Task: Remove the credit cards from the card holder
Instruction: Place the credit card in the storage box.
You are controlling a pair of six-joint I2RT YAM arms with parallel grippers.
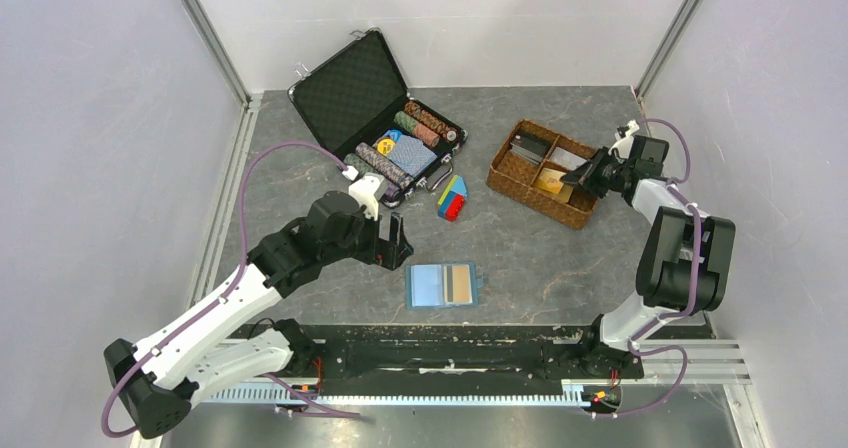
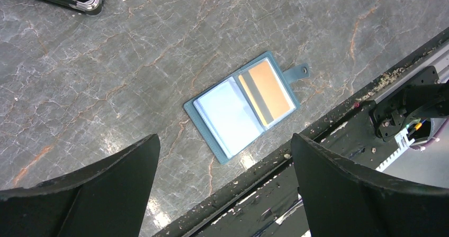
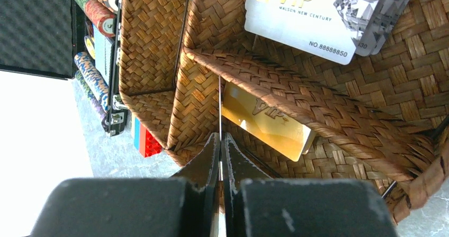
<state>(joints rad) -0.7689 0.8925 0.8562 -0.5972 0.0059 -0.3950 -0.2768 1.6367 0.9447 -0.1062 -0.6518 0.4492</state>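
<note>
Card [image 3: 219,107], seemingly edge-on, in right gripper [image 3: 220,139].

Top view overlooks everything; left wrist looks down on light-blue folding wallet [image 2: 294,74], right wrist closely into brown wicker tray [image 3: 275,73].

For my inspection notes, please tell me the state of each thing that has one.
card holder: open flat, orange card inside
chip case: lid open
wicker tray: holding loose cards
left gripper: open
right gripper: shut on thin card, over tray
</note>
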